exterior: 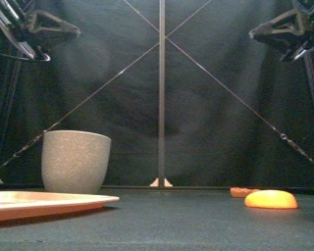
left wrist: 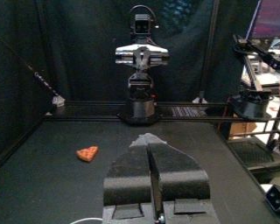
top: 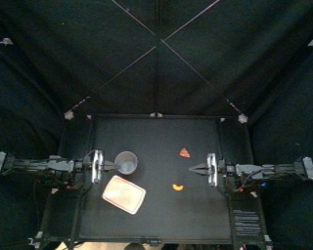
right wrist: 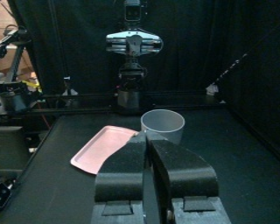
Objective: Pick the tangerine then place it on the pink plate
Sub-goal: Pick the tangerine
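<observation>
Tangerine (top: 182, 186) first: it lies loose on the black table (top: 159, 132), low and just ahead of my right claw (right wrist: 150, 150), a little toward the table's front edge from where those jaws point. Nothing touches it. My right claw is clenched on nothing, its jaws pressed flat together. It hangs high at its own side of the table, and its wrist camera does not show the fruit, I judge because it looks over it. My left claw (left wrist: 150, 147) is the same, closed up empty and raised at the far side, facing the right one. Parked like this, both arms leave the table open.

The pink plate (top: 124, 193) lies beyond the tangerine from my right claw, nearer my left claw and a bit to its front. It is flat and bare, so there is room to set the fruit down. The grey cup (top: 126, 160) stands upright just ahead of my left claw, close by the plate's back edge. I judge it the one thing to steer around on the carry. An orange-red wedge toy (top: 186, 152) also lies ahead of my right claw, on the back side and apart from the tangerine. Its colour is close enough that I must not mistake it.

Nothing is picked yet. My right claw is nearer, so I would open it and go down over the fruit.
</observation>
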Available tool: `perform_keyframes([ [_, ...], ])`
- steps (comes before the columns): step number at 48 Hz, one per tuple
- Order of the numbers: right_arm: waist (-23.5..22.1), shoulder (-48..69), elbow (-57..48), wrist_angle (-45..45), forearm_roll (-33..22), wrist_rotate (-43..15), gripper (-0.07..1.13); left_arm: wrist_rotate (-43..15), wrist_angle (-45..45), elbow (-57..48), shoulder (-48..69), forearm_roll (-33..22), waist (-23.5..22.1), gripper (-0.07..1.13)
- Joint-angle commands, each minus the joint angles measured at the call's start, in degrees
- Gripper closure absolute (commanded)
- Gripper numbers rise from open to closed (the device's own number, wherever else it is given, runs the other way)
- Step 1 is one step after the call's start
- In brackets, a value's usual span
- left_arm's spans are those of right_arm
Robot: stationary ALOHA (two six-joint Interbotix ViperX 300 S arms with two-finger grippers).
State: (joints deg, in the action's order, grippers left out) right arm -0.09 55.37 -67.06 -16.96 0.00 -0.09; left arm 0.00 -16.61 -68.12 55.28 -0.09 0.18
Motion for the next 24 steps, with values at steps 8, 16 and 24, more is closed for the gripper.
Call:
perform_keyframes([
  [8, -0.35, -6.42, 0.44, 6.77, 1.85, -1.85, 0.97, 0.09, 0.53, 0.26, -0.79, -1.67, 0.35, 0.96],
  [16, -0.53, -14.41, 1.49, 9.67, 8.09, -4.13, 0.54, 0.09, 0.53, 0.26, -0.79, -2.29, 1.23, 0.96],
  [24, -0.18, -23.64, 2.2, 10.72, 13.89, -6.5, 0.06, 0.0, 0.53, 0.26, -0.79, -2.29, 2.11, 0.96],
])
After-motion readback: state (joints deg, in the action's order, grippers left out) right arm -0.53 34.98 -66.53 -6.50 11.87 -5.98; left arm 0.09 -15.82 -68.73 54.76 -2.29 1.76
